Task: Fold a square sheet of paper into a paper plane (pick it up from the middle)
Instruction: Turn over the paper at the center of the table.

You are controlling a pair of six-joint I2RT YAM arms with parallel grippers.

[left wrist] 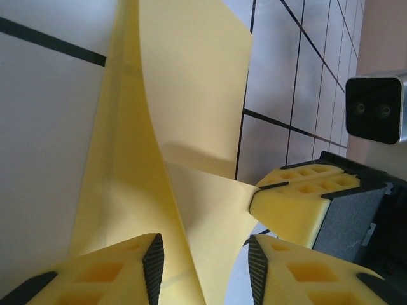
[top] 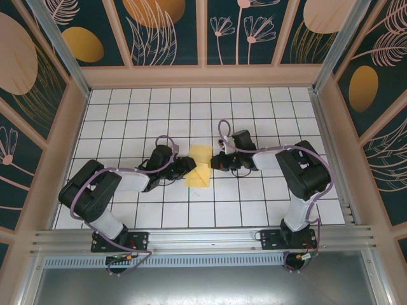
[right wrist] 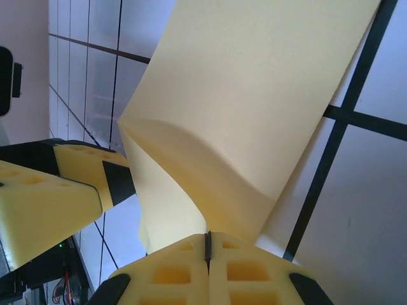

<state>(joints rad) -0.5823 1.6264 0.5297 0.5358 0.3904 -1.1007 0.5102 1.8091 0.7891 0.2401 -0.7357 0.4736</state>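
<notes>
The square sheet of paper (top: 199,166) is plain yellow, creased and partly lifted off the white tiled table (top: 254,108) between the two arms. My right gripper (right wrist: 206,244) is shut on one edge of the sheet (right wrist: 254,95), and the paper buckles up from the pinch. In the left wrist view its yellow fingers (left wrist: 299,203) hold the sheet's corner. My left gripper (left wrist: 205,254) stands open astride a raised fold of the sheet (left wrist: 191,95), with the pads apart on either side. From above, the left gripper (top: 189,166) is at the sheet's left side and the right gripper (top: 215,162) at its right side.
Wooden walls with dark patterned panels (top: 191,32) close in the table on three sides. An aluminium rail (top: 203,238) runs along the near edge where the arm bases are bolted. The right wrist's camera (left wrist: 375,108) sits close beside the left fingers.
</notes>
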